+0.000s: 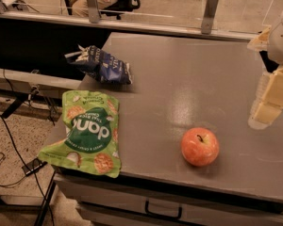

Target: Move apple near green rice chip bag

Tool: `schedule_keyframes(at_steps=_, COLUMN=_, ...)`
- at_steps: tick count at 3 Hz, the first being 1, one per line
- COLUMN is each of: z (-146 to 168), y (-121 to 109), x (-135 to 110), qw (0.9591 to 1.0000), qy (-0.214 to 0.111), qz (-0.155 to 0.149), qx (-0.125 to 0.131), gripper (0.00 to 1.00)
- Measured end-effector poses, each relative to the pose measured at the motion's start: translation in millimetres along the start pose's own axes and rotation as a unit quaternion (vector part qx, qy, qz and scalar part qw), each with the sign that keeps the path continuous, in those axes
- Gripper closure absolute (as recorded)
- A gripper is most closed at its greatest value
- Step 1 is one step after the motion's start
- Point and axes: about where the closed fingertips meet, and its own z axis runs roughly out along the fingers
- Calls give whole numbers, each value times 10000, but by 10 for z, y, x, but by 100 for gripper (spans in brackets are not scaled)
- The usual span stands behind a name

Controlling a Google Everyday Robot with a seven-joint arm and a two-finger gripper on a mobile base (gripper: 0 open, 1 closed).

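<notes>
The red-orange apple [200, 146] stands on the grey table [188, 79] near its front edge, right of centre. The green rice chip bag [90, 132] lies flat at the table's front left corner, its lower end hanging slightly over the edge. The apple is well apart from the bag, about a bag's width to its right. My gripper [269, 102], pale yellow, is at the right edge of the view, above the table and up and to the right of the apple. It holds nothing that I can see.
A dark blue snack bag [103, 65] with white print lies at the table's left edge, behind the green bag. A drawer handle [163, 210] shows below the front edge. Cables lie on the floor at the left. A railing runs along the back.
</notes>
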Motion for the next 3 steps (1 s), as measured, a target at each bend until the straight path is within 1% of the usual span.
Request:
schedule_keyframes(at_steps=1, z=0, y=0, x=0, qw=10000, qy=-1, qz=0, qx=0, gripper=0)
schedule_keyframes(at_steps=2, z=-10, y=38, x=-29, qw=9995, qy=-283, qz=-52, qx=-128, gripper=0)
schedule_keyframes(at_steps=3, z=95, y=322, x=-104, qw=9967, qy=-579, qz=-104, qx=-560, gripper=0)
